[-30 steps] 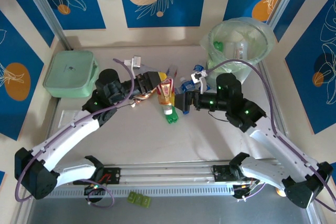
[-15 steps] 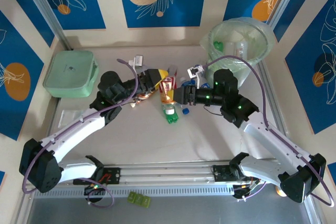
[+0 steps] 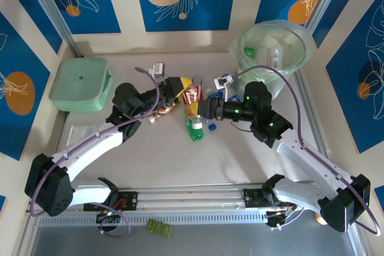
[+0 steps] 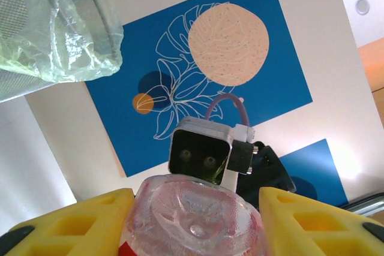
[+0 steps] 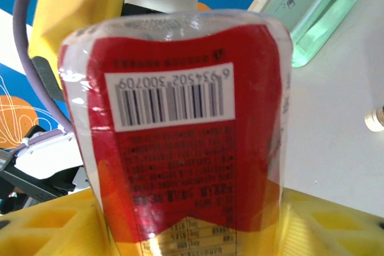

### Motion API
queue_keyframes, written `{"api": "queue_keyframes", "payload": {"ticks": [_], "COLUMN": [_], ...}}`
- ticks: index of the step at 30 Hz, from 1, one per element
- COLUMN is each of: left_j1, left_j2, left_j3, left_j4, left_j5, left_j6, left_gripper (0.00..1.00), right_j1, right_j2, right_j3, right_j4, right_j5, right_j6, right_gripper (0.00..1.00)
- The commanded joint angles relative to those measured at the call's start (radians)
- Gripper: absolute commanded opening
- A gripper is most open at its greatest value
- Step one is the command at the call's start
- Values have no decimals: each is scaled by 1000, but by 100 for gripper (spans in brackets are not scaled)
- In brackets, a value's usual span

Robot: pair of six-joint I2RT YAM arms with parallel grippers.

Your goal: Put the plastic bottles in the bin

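Two robot arms meet over the middle of a pale tabletop point(image 3: 174, 160), both gripping one red-labelled bottle point(image 3: 192, 98). The left jaws are shut on its base end: in the left wrist view, yellow fingers point(image 4: 72, 220) press either side of the clear, dimpled bottom. The right jaws are partly closed around the body, their yellow fingers point(image 5: 336, 226) against its sides.

In the right wrist view the red label carries a white barcode panel. Its digits are upside down and appear to read 6 934502 300709. The fine print below it is too blurred to read, and the bottle's lower end is cut off by the frame.

A green bottle point(image 3: 195, 131) lies just in front of the held one, and a small blue cap point(image 3: 211, 127) lies beside it. More blue-and-white bottles point(image 3: 223, 82) sit half hidden behind the right arm.

The bin point(image 3: 300, 58), round with a pale green liner, stands in the far right corner, well apart from the held bottle. A few bottles show faintly inside it.

A mint-green lidded box point(image 3: 81, 83) sits far left, and the mark on its lid is too small to read.
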Motion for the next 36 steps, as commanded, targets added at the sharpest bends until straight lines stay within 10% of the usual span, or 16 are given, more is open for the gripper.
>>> {"api": "queue_keyframes", "payload": {"ticks": [1, 13, 27, 36], "left_j1": [-4, -2, -4, -3], "left_j2": [0, -96, -222, -178], "left_j3": [-3, 87, 304, 291], "left_j4": [91, -365, -1145, -1250], "left_j5": [33, -18, -370, -521], "left_j6": [-23, 332, 900, 978], "left_gripper": [51, 90, 91, 88], "right_j1": [-8, -10, -13, -71], "right_j2": [-3, -71, -69, 95], "right_j3": [-20, 6, 218, 551], "right_j4": [51, -65, -536, -920], "right_j5": [-30, 17, 418, 834], "right_j6": [32, -37, -186, -321], "right_gripper": [55, 47, 45, 45]}}
